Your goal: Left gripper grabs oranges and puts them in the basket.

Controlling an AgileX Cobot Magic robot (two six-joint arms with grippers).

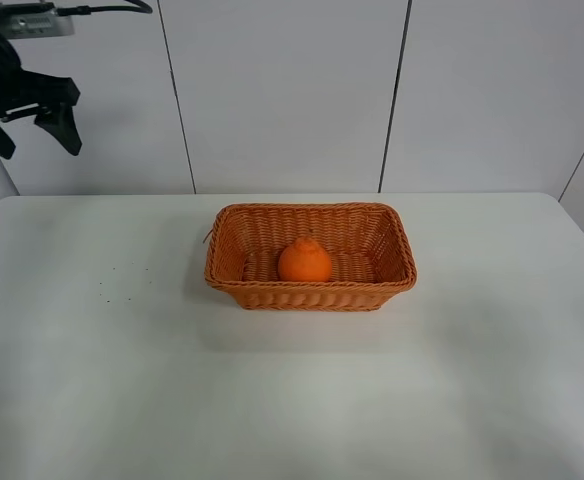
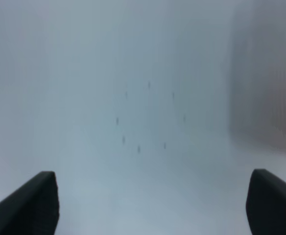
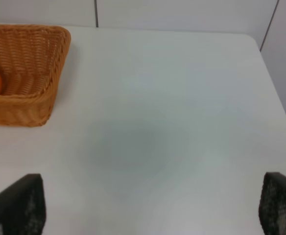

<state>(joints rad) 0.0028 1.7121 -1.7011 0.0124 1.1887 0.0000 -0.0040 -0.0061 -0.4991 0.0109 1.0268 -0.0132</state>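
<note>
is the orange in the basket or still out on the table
In the basket. The orange sits on the floor of the basket, walled on every side; the left hand is away, empty.

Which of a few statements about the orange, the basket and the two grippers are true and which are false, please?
1. The orange lies inside the basket. True.
2. The left gripper is clamped on the orange. False: it is raised at the far left, away from the basket, with its jaws apart and nothing between them.
3. The basket lies tipped on its side. False: it sits upright on the table, opening upward.
4. The right gripper has its jaws spread wide over bare table beside the basket. True.
5. Two oranges are on the table outside the basket. False: only one orange is visible, and it is in the basket.
</note>
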